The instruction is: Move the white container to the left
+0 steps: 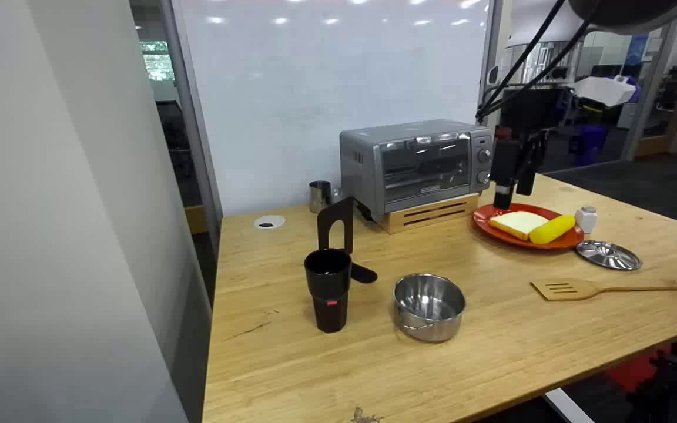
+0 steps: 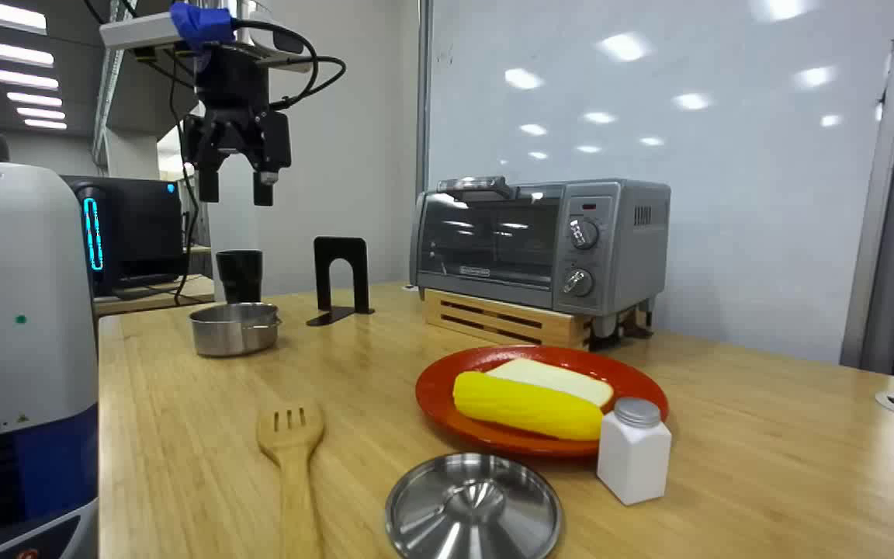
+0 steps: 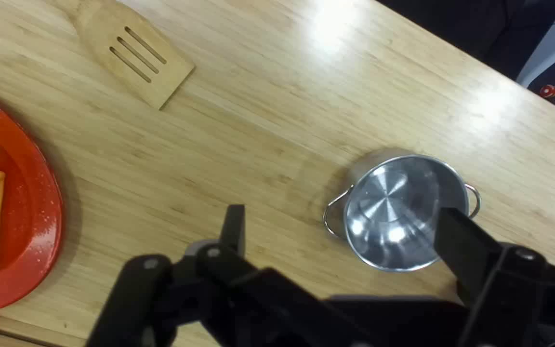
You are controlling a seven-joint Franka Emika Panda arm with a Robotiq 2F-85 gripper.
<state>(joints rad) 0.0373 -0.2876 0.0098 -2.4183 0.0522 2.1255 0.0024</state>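
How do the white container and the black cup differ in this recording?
The white container is capped in grey; the black cup is open at the top. The container is boxy, while the cup is wider above than below. The container stands by the plate, the cup by the pot. Both stand upright on the table.

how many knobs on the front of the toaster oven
2: the upper knob sits above the lower knob, both right of the glass door in both exterior views.

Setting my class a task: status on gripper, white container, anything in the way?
Gripper open, empty, above the table. White container upright, ungripped. Plate and lid close beside it, may crowd the grasp.
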